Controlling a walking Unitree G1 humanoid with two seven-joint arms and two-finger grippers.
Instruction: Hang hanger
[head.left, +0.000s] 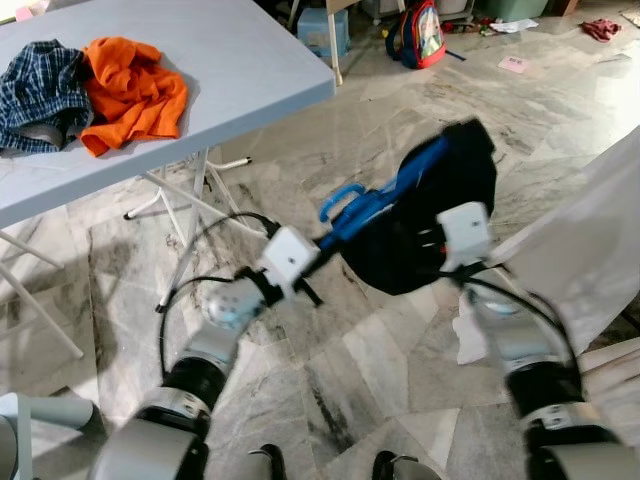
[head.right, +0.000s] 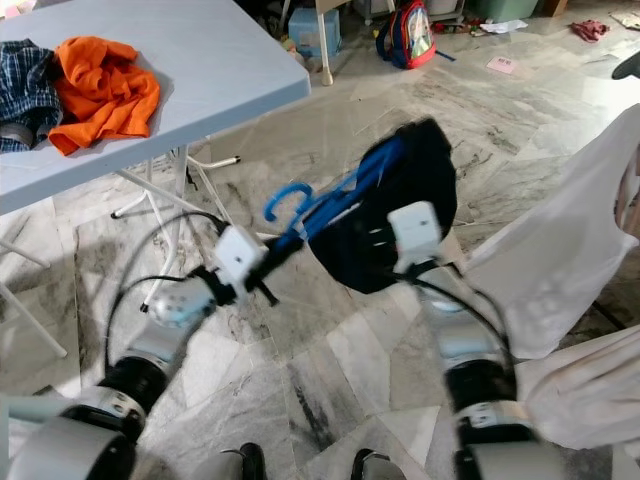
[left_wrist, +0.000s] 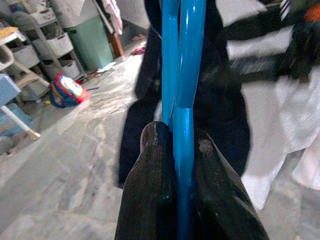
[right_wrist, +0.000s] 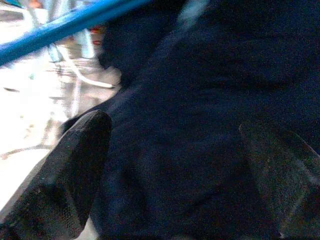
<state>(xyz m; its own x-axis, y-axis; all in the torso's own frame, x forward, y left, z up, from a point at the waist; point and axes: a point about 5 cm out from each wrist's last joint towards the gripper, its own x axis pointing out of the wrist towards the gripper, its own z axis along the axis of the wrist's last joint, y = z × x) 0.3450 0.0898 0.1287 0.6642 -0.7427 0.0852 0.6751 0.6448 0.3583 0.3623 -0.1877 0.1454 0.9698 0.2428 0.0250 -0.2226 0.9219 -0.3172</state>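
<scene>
Left end effector (left_wrist: 182, 150) clamped on blue hanger (head.left: 375, 205); right end effector (right_wrist: 180, 165) spread against dark garment (head.left: 440, 215), blurred.

Blue hanger (head.left: 372, 205) w/ black garment (head.left: 445, 215) on it; black fingers (left_wrist: 150, 195). Far left on pale blue-grey surface (head.left: 240, 70): orange cloth (head.left: 130, 95) & navy/white plaid shirt (head.left: 40, 95). Floor (head.left: 330, 350) grey marbled w/ dark veins, white fabric (head.left: 580, 250) right, red/blue backpack (head.left: 420, 35) far.
</scene>
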